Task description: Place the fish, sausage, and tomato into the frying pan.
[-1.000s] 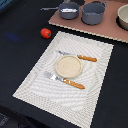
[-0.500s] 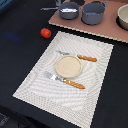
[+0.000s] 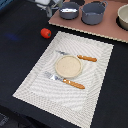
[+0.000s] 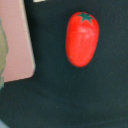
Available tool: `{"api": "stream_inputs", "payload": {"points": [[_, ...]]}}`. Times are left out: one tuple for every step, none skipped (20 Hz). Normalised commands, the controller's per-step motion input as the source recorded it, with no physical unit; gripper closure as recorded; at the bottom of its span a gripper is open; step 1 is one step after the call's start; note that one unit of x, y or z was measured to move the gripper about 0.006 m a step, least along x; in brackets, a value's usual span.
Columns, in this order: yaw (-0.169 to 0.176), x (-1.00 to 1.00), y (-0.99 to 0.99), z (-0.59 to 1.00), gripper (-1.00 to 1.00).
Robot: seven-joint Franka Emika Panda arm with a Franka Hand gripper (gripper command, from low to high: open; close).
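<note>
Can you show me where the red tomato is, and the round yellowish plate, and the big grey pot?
Small glossy red tomato (image 3: pixel 45 33), exterior view: middle of its body.
Round tan plate (image 3: pixel 68 66), exterior view: its flat centre.
Deep grey pot (image 3: pixel 93 13), exterior view: its side wall.

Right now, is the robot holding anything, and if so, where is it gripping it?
Nothing, as far as can be seen. The tomato lies alone on the dark table, with no fingers touching it; the gripper itself is only partly visible.
</note>
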Motion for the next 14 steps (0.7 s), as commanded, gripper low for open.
{"api": "stream_inputs", "payload": {"points": [[0.0,-0.54,0.0,-0.64,-1.0],[0.0,-0.52,0.0,-0.65,-1.0],[0.0,-0.53,0.0,-0.63,-1.0],[0.0,-0.55,0.03,-0.61,-1.0],[0.0,-0.56,0.06,-0.59,-1.0],[0.0,-0.58,0.03,-0.58,-1.0],[0.0,-0.56,0.02,-0.56,-1.0],[0.0,-0.51,0.04,-0.55,-1.0],[0.0,-0.5,0.0,-0.54,-1.0],[0.0,-0.49,0.0,-0.57,-1.0],[0.0,-0.49,0.0,-0.57,-1.0],[0.0,-0.48,0.0,-0.56,-1.0],[0.0,-0.48,0.0,-0.55,-1.0],[0.0,-0.44,0.02,-0.53,-1.0]]}}
